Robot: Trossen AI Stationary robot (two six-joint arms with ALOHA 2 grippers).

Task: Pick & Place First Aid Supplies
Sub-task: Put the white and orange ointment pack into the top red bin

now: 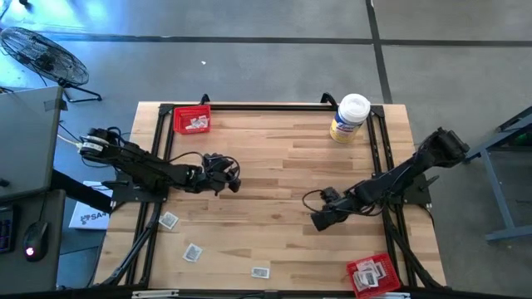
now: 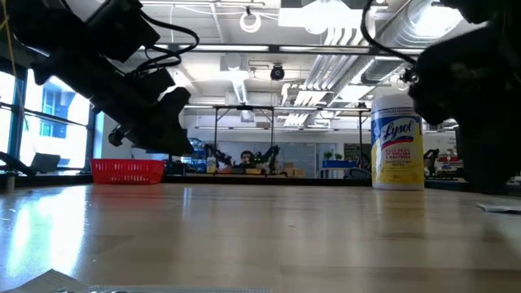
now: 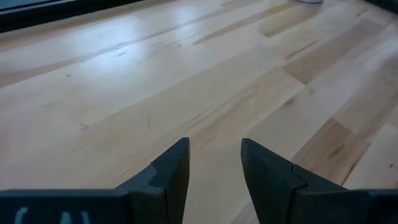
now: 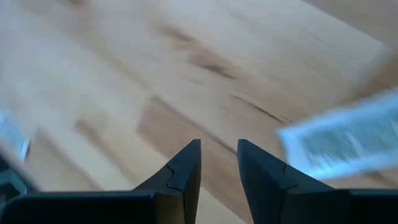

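Packets (image 1: 193,252) loose near front edge; left tool (image 1: 233,176), right tool (image 1: 319,221) released, mid-table.

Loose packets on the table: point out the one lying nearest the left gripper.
It is the packet just below the left gripper in the high view. The other two loose packets lie farther down toward the table's near edge.
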